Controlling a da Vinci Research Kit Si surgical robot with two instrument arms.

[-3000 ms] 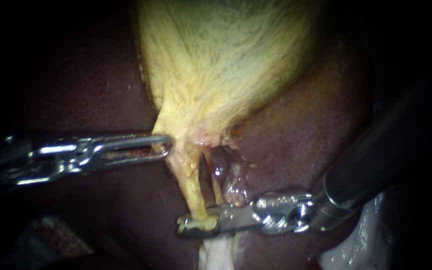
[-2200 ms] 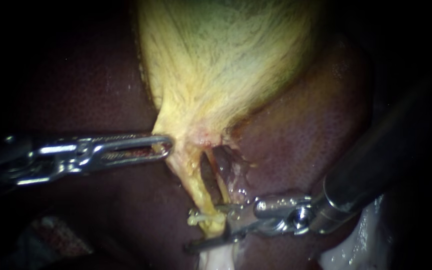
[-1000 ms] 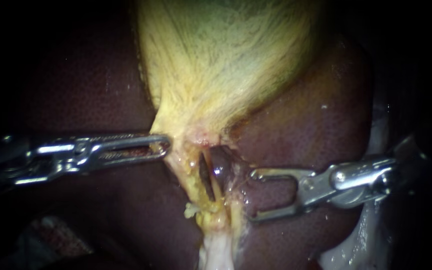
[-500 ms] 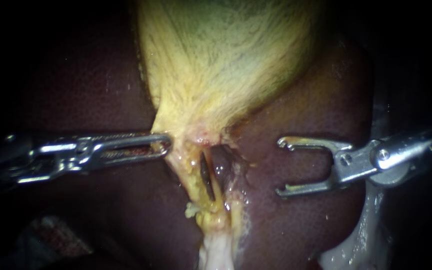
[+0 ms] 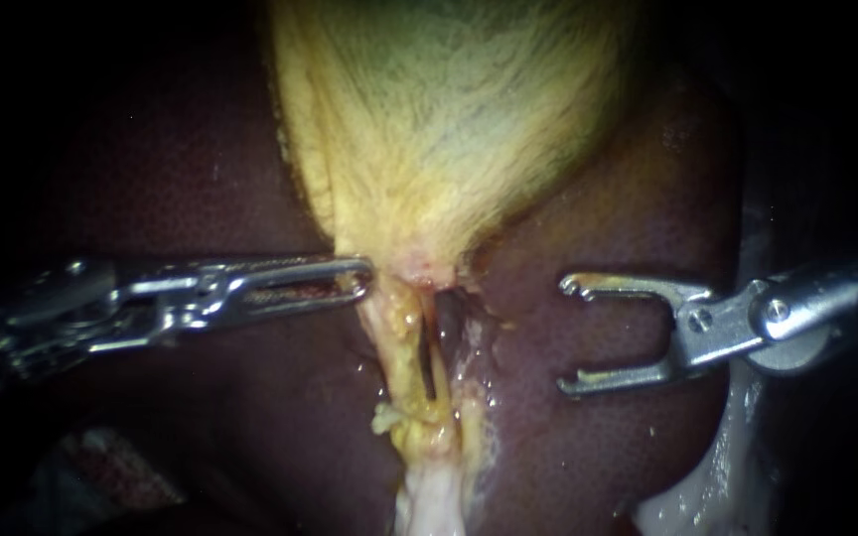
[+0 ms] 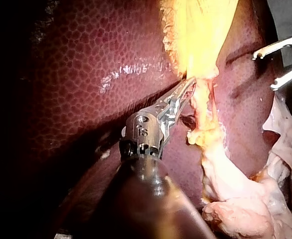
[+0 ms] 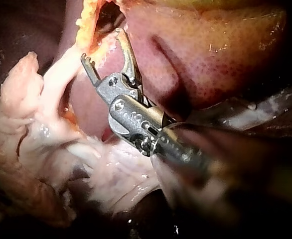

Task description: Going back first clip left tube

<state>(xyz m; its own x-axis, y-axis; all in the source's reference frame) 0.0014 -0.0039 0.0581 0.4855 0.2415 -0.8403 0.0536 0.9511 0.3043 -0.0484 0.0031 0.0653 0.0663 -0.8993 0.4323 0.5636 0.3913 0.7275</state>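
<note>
My right instrument (image 5: 567,335) hangs at centre right over the liver (image 5: 598,228). Its jaws are spread wide and empty, clear of the left tube (image 5: 401,342), which carries a pale clip (image 5: 389,417) at lower centre. My left instrument (image 5: 359,277) has its jaws clamped on the gallbladder (image 5: 429,129) at its neck.

Gallbladder (image 5: 449,129) lies on the liver (image 5: 628,199) and narrows downward into the left tube (image 5: 399,342). My left instrument (image 5: 357,280) comes in from the left, jaws clamped at the gallbladder's neck, right where the tube starts. Low on the tube sits what's probably the clip (image 5: 389,417). My right instrument (image 5: 568,337) is right of the tube, well apart, over the liver, jaws gaping toward it.
</note>
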